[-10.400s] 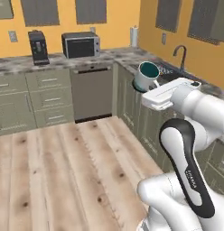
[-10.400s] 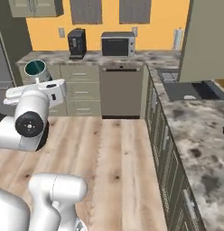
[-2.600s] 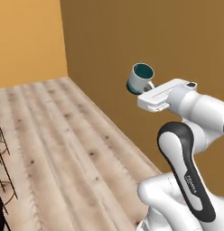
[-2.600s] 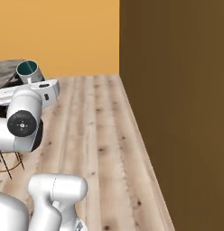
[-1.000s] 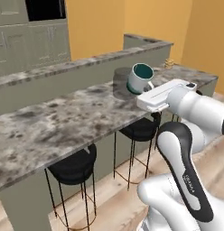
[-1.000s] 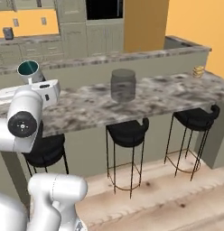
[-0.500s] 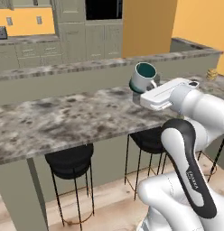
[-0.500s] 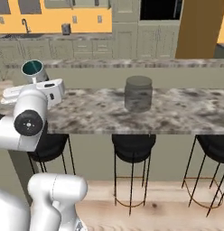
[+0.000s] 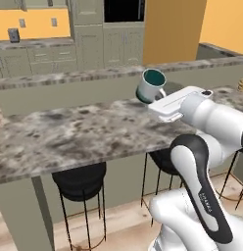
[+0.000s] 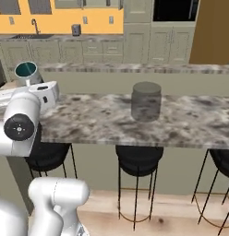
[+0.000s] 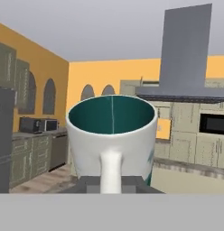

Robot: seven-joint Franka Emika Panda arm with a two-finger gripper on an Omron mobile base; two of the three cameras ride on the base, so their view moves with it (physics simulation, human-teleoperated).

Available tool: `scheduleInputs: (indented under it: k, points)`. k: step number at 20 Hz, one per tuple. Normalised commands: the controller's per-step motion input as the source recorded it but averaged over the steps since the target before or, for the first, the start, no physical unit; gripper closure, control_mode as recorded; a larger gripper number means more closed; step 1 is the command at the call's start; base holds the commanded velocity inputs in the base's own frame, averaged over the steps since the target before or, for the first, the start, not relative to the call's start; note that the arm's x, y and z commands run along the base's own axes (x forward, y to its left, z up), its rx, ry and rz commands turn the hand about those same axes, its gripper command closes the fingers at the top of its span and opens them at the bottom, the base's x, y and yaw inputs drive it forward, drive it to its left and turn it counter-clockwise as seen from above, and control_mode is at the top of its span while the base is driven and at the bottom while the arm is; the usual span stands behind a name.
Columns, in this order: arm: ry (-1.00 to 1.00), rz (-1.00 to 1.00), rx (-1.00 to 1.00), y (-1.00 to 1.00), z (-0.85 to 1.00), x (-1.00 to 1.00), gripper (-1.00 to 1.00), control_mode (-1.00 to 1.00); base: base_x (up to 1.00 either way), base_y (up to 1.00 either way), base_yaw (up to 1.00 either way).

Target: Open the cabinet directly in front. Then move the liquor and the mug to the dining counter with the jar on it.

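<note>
The mug [image 9: 151, 85] rides high above the worktop [image 9: 69, 135], carried upright with its teal mouth up, and that height is the worry: let go from there and it drops onto the marble and could tip or roll off the stool side. The jar [image 10: 146, 101] stands well apart to the right, so a wide sideways swing might clip it. The grip looks narrow, apparently at the handle side, so a jolt from the base could twist the mug loose. The tool [image 11: 111, 182] is clamped together on the mug, its tips low around the handle.
</note>
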Motion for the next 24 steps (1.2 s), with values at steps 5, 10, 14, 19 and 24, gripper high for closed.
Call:
scheduleInputs:
  k: [5, 10, 14, 19, 24]
  points:
    - [0.0, 0.0, 0.0, 0.0, 0.0, 0.0, 1.0, 1.0, 1.0, -0.48, 0.06]
    - [0.06, -0.12, 0.0, 0.0, -0.1, 0.0, 1.0, -1.0, 0.17, -0.09, 0.02]
    - [0.07, -0.68, 0.04, 0.19, -0.4, -0.04, 1.0, -1.0, 0.0, 0.0, 0.0]
    - [0.12, -0.86, 0.08, 0.47, -0.54, 0.0, 1.0, -1.0, 0.0, 0.0, 0.0]
    - [0.05, -0.29, 0.02, 0.24, -0.07, 0.0, 1.0, -1.0, 0.0, 0.0, 0.0]
